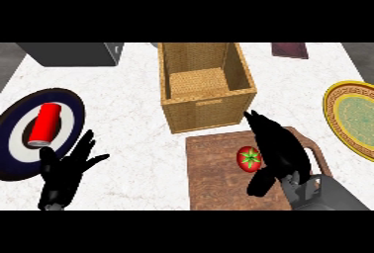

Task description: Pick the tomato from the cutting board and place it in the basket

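A red tomato [249, 158] with a green star-shaped top lies on the brown wooden cutting board [216, 173] at the lower middle. My right hand [279, 150] is right beside it on its right, fingers stretched toward the basket and the thumb [259, 184] hanging below the tomato; the hand is open and holds nothing. The wicker basket [207, 108] stands just beyond the board, with nothing visible inside. My left hand [64, 173] rests open at the lower left, fingers up.
A dark blue and white plate [21, 148] with a red can [44, 124] lying on it sits at the left. A yellow-rimmed green plate [350, 118] is at the right edge. A grey box [70, 53] and a dark object [290, 50] stand at the back.
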